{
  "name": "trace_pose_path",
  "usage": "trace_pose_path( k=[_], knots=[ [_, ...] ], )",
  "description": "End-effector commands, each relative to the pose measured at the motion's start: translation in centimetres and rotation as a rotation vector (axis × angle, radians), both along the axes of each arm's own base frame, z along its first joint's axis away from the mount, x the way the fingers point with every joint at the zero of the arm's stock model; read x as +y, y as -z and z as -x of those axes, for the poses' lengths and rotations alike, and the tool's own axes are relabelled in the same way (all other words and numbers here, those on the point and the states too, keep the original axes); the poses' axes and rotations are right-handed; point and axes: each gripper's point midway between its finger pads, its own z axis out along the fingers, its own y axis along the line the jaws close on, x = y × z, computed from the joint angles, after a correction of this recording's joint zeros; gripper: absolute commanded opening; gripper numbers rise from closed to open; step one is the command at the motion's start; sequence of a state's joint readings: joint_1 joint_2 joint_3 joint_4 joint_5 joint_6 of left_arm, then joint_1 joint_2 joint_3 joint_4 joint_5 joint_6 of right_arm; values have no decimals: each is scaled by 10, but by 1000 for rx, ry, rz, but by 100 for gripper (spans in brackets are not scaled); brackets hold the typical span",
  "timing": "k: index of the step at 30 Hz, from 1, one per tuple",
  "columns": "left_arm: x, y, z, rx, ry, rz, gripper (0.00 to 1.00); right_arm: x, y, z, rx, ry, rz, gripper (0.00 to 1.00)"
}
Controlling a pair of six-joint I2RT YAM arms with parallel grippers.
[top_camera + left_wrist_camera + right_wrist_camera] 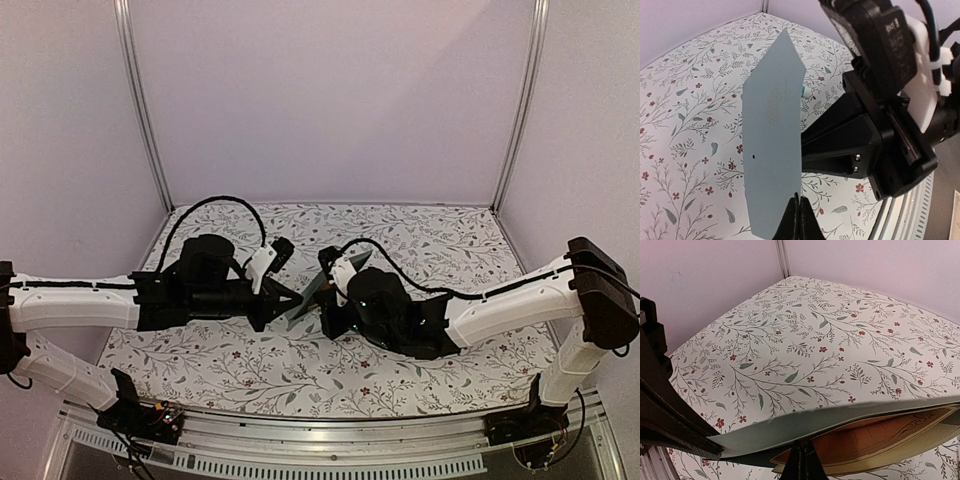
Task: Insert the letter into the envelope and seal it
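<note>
Edge hold: left gripper (799, 220) closed tight on the light, probably floppy envelope (772, 125), right gripper closed at the edge of the letter (875, 437) showing inside

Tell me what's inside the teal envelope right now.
The letter lies inside the envelope; its tan, dark-bordered edge shows at the open mouth. How far in it reaches is hidden by the envelope's teal panel.

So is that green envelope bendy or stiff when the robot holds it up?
Probably bendy: the envelope looks like thin paper, and in the right wrist view its top layer bows open over the letter. Likely light too, since the left gripper alone holds it up by pinching just its edge.
</note>
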State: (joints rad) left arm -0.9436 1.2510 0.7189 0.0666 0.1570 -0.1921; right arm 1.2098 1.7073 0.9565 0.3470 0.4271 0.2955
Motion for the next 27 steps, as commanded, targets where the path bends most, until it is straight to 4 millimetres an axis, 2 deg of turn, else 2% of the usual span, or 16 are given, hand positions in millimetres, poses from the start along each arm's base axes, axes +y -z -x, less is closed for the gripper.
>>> trace_pose_path(
  k=[1, 8, 11, 15, 16, 18, 19, 21, 24, 26, 27],
  knots=[
    [0, -14, 2, -23, 24, 53, 0, 1, 9, -3, 12, 11, -1, 0],
    [1, -14, 1, -24, 12, 52, 0, -1, 11, -2, 16, 12, -14, 0],
    [2, -13, -1, -27, 1, 47, 0, 0, 0, 0, 11, -4, -34, 8],
    [4, -8, -6, -29, -25, 29, 0, 3, -36, 9, -11, -66, -84, 34],
    [4, -8, -7, -28, -28, 27, 0, 4, -50, 13, -20, -91, -105, 40],
    [4, -7, -9, -28, -32, 25, 0, 3, -71, 20, -25, -132, -137, 49],
    [4, -6, -9, -28, -32, 23, 0, 1, -85, 25, -31, -154, -159, 51],
    [5, -6, -11, -28, -36, 25, 0, -4, -101, 31, -36, -178, -182, 54],
    [5, -7, -10, -29, -33, 31, 0, -22, -115, 34, -43, -154, -209, 59],
    [5, -7, -10, -27, -26, 36, 0, -39, -123, 33, -62, -114, -228, 56],
    [4, -8, -9, -26, -22, 39, 0, -45, -121, 31, -68, -89, -219, 53]
  ],
)
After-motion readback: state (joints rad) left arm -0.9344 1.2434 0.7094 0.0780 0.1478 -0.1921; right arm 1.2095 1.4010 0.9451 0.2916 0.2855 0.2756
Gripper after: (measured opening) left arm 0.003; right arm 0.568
